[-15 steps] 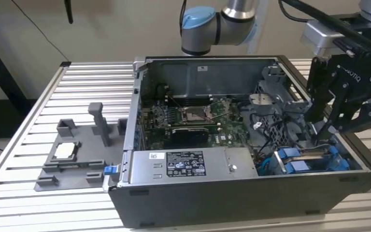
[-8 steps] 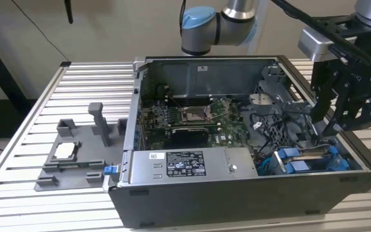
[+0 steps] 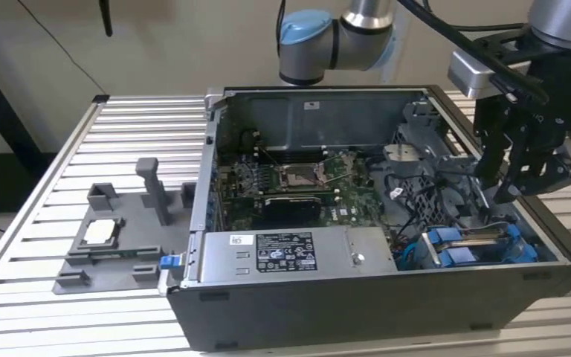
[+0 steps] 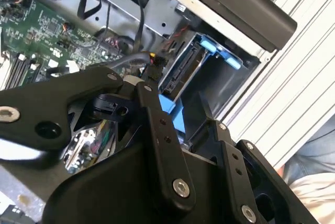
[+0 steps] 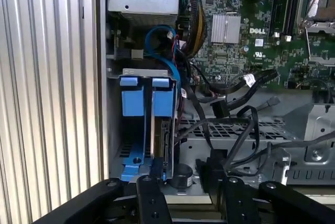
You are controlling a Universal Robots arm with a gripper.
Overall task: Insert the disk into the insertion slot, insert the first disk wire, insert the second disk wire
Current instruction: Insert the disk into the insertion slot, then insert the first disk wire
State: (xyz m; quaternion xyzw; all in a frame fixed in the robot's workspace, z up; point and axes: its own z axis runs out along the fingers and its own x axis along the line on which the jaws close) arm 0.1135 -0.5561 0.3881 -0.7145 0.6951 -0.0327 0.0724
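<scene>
The disk (image 3: 476,235) stands on edge in the insertion slot (image 3: 523,251) at the case's front corner, on the exterior view's right. Its blue carrier frame (image 5: 140,102) and silver edge (image 5: 157,135) show in the first wrist view, and the frame (image 4: 220,51) again in the second wrist view. My gripper (image 3: 507,190) hangs open just above and behind the slot, holding nothing. Its fingers (image 5: 152,195) hang in the air above the case, with a round black part seen below between them. A connector with red and orange wires (image 4: 157,62) hangs close to the disk's end.
The open computer case holds a silver power supply box (image 3: 285,253) and a green motherboard (image 3: 296,186). Loose black cables (image 5: 246,124) and a blue cable (image 5: 157,35) crowd the space beside the slot. A grey fixture (image 3: 117,238) sits on the slatted table at the exterior view's left.
</scene>
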